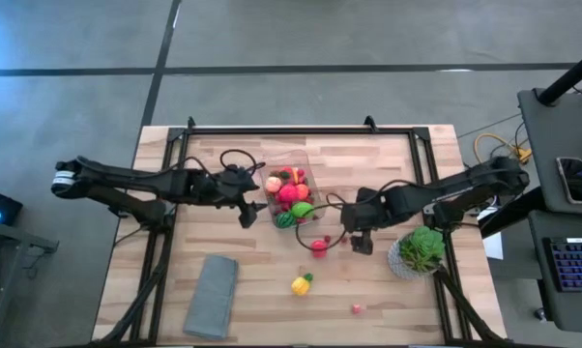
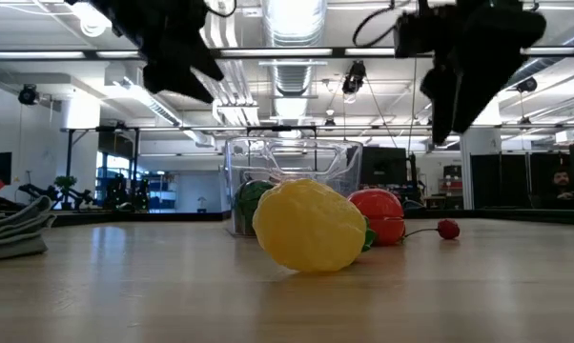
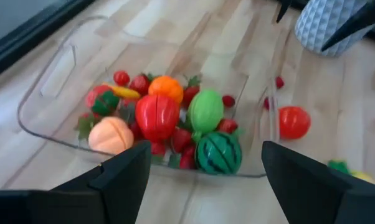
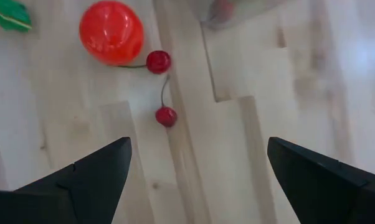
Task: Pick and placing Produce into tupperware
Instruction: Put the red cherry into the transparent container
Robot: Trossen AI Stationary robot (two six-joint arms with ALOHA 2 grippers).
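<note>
Both arms are matte black, chunky jointed segments with loose black cables looping off near the wrists. The left arm (image 1: 127, 184) has a white-silver band at its base end. The right arm (image 1: 446, 198) looks identical otherwise. Fingers (image 3: 122, 180) are flat, dark wedges.

Grey floor (image 1: 69, 116), bright ceiling lights (image 2: 292, 19)

Lit evenly and brightly from overhead; long ceiling strip lights (image 2: 297, 24) blown out to white in the low view. Soft, short shadows under the arms on the pale wooden bench (image 1: 272, 300). Motion blur in both wrist views, strongest toward the edges. Near-black silhouettes of the arms against the bright ceiling.
</note>
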